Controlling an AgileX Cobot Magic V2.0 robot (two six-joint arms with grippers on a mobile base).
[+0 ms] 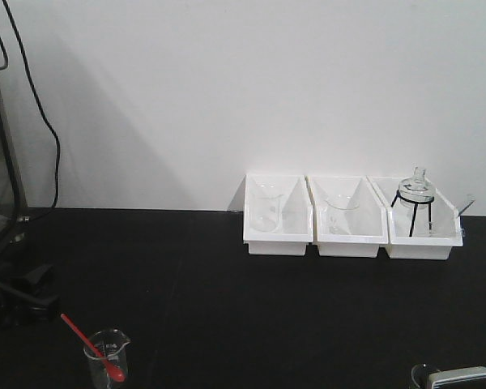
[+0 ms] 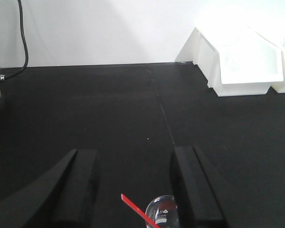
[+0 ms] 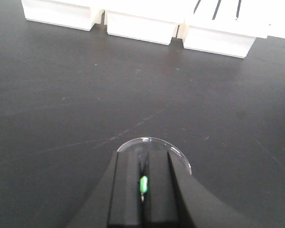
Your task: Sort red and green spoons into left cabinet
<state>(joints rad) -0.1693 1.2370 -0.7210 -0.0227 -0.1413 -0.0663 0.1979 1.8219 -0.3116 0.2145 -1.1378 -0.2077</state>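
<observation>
A red spoon point(image 1: 93, 348) stands slanted in a small glass beaker point(image 1: 107, 361) at the front left of the black table. In the left wrist view my left gripper point(image 2: 135, 190) is open, with the red spoon's handle point(image 2: 137, 209) and the beaker point(image 2: 164, 216) between its fingers, nearer the right finger. My right gripper point(image 3: 142, 164) is shut on a green spoon point(image 3: 143, 184), held over the rim of another glass beaker point(image 3: 154, 145). Most of the green spoon is hidden by the fingers. The left white bin point(image 1: 278, 235) holds a beaker.
Three white bins stand in a row at the back by the wall; the middle bin point(image 1: 350, 237) holds a beaker, and the right bin point(image 1: 421, 239) holds a flask on a black stand. Black hardware point(image 1: 24, 296) and a cable point(image 1: 40, 105) are at the left edge.
</observation>
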